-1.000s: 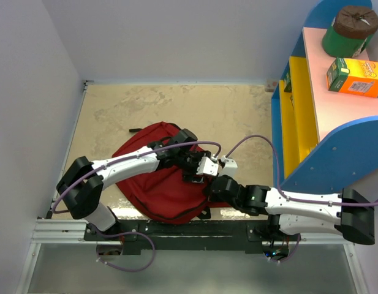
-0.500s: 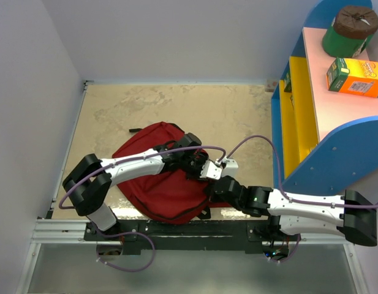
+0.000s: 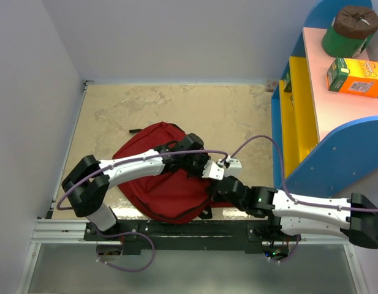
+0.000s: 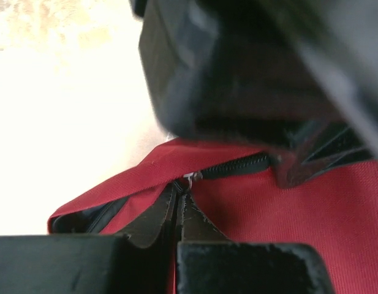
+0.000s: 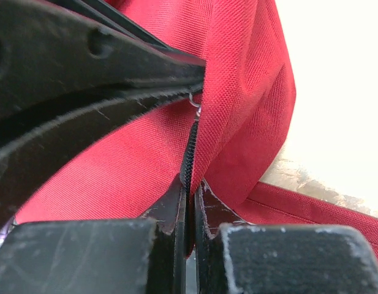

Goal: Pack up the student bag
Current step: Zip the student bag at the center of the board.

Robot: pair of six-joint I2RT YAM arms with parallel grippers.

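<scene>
Red student bag, wrist views alone revealing left fingers clamping zipper pull, right fingers pinching fabric

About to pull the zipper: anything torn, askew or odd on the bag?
Nothing stands out: the dark-red fabric backpack shows no tear, and the left gripper and right gripper both pinch its black zipper.

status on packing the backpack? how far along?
Done: can't confirm anything packed; the inside is hidden. In hand: left gripper shut on the small silver zipper pull of the dark-red fabric backpack; right gripper pinching the zipper seam nearby. Black zipper is closed on one side of the pull, gapped to dark grey lining on the other. Remaining: running the zipper, likely; direction unclear.
</scene>
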